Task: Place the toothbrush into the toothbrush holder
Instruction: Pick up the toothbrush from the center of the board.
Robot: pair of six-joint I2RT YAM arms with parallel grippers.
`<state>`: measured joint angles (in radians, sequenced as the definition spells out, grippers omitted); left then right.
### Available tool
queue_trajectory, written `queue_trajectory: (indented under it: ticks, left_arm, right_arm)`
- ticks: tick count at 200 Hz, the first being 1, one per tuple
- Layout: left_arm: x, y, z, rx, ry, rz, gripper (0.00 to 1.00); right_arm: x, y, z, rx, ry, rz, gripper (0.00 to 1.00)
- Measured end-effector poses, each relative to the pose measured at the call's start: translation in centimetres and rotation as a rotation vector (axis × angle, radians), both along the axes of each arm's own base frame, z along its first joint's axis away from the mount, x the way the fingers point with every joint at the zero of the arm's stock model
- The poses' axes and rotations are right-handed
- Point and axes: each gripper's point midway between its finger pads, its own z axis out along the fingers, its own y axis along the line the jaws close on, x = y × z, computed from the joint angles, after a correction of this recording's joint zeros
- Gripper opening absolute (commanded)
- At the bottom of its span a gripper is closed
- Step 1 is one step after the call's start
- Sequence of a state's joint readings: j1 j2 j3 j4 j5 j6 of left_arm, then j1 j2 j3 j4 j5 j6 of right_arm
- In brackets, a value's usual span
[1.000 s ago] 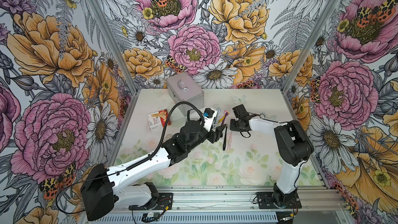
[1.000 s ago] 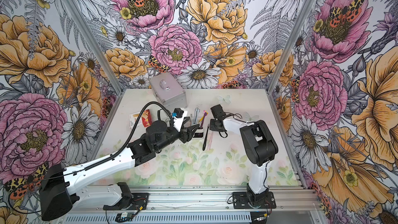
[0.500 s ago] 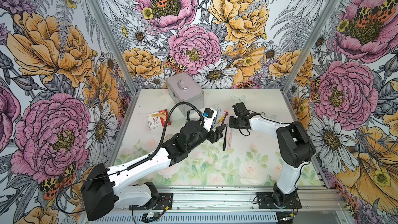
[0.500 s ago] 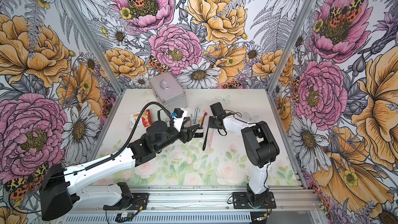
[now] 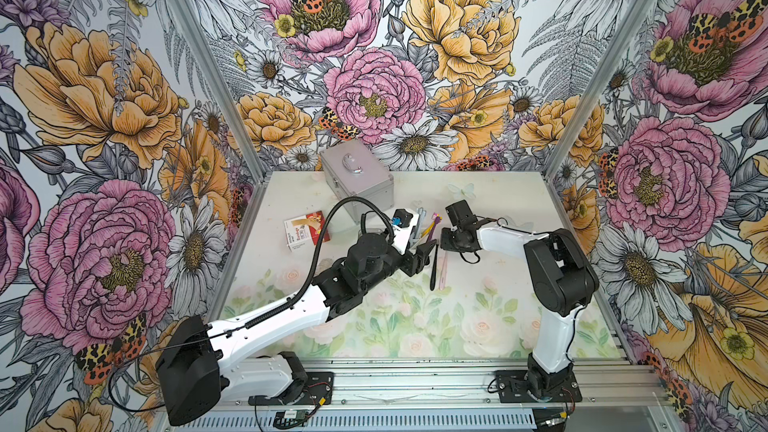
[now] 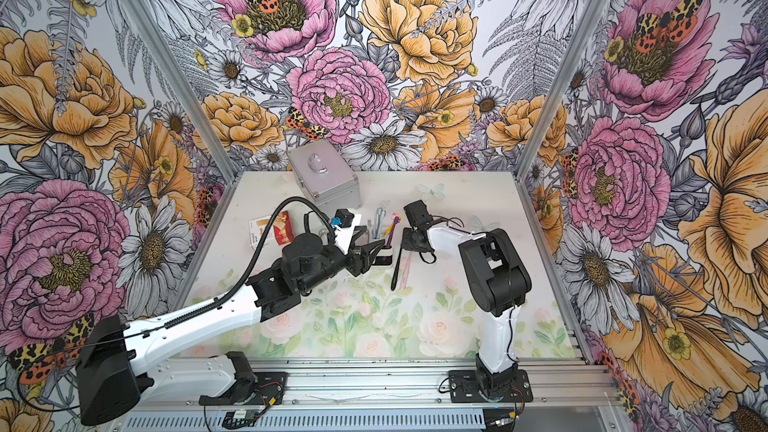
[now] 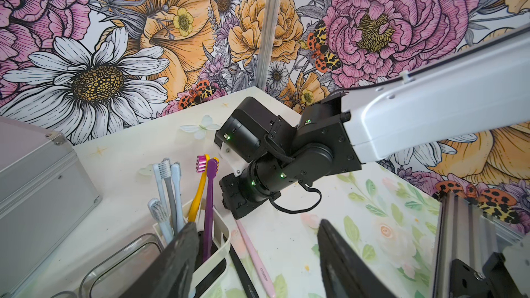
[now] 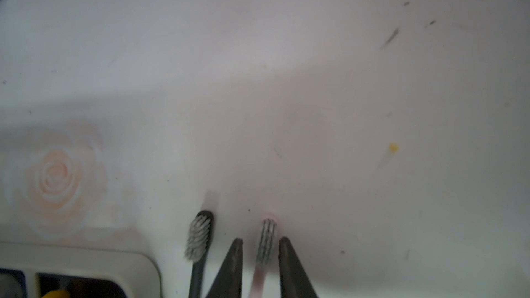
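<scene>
The flower-printed table (image 5: 498, 201) carries everything. The silver metal case (image 5: 357, 178) stands behind the toothbrush holder (image 7: 222, 239), toward the back wall. The holder sits mid-table, half hidden by the left arm in both top views. Its white compartment holds a purple toothbrush (image 7: 210, 193), a yellow toothbrush (image 7: 198, 193) and several pale blue and grey toothbrushes (image 7: 172, 184), all upright, and a clear cup (image 7: 120, 250) adjoins it.

A red-and-white bandage carton (image 5: 305, 229) lies well apart from the holder, on the side away from the right arm.

The left gripper (image 7: 256, 223) is spread wide and holds nothing. One finger (image 7: 183, 253) is at the holder's white compartment; whether they touch I cannot tell.

The right gripper (image 8: 261, 240) points down just beside the holder. Its jaws are drawn narrow on either side of the pink toothbrush (image 8: 266, 233), just below the bristles, with a sliver of table showing on each side.

The pink toothbrush lies flat on the table, not in the holder. The black toothbrush (image 8: 200, 239) lies alongside it, between it and the holder.
</scene>
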<state>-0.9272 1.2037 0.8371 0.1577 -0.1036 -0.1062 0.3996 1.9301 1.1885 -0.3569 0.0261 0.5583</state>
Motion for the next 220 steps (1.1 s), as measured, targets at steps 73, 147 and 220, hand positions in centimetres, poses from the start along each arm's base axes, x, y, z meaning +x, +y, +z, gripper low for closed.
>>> queue_trajectory:
  ticks: [73,147,220]
  left_arm:
    - [-0.1,0.1,-0.7,0.009,0.008,0.001,0.67]
    - [-0.2,0.0,-0.7,-0.008,0.028,-0.003,0.68]
    - [-0.6,-1.3,-3.3,0.017,0.113,-0.052,0.69]
  right_arm:
    - [0.9,-0.1,-0.1,0.007,-0.022,-0.009,0.00]
    - [0.0,-0.2,0.3,0.007,-0.024,0.039,0.00]
    - [-1.6,-0.4,9.2,0.089,-0.207,0.073,0.00]
